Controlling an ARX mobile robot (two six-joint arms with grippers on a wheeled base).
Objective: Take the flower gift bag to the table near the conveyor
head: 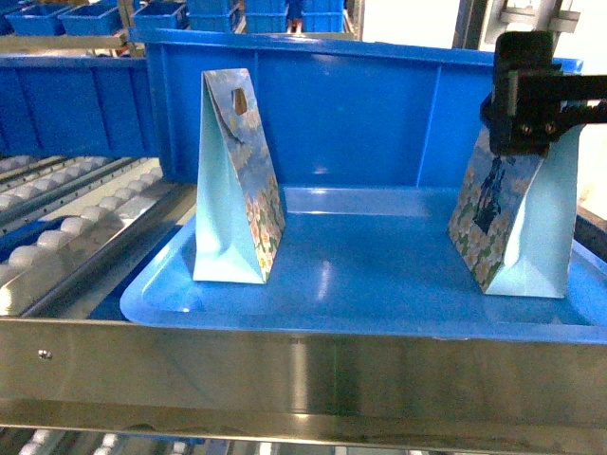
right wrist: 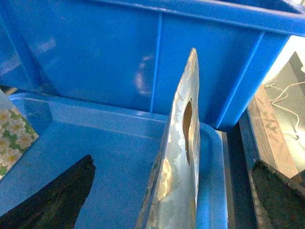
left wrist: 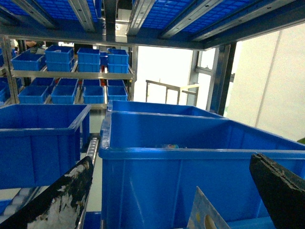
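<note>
Right wrist view looks down between the two dark fingers [right wrist: 50, 202] of the right pincer [right wrist: 167, 195], which stand spread wide, one low at the left and one low at the right. The thin top edge of a flower gift bag [right wrist: 178, 157], with its oval handle hole, rises in the gap between them, touching neither, so this pincer is released around the bag's top. In the head view the right pincer [head: 520, 142] hangs as a black block right over the peak of that same bag, which stands upright at the right side of a shallow blue tray [head: 332, 284].

A second gift bag [head: 237, 180] of the same floral print stands upright at the tray's left side, well apart from the first; its corner shows at the left edge of the right wrist view. Behind the tray sits a tall blue bin [head: 379, 104], just touching the tray's back. A shiny steel rail [head: 285, 365] crosses in front of the tray, and the conveyor [head: 66, 227] with its white rollers runs along the left.

From the left wrist, the left pincer [left wrist: 171, 200] shows two dark fingertips far apart, released and holding nothing, facing the bin's outer wall. More blue bins [left wrist: 62, 76] fill the shelves beyond.
</note>
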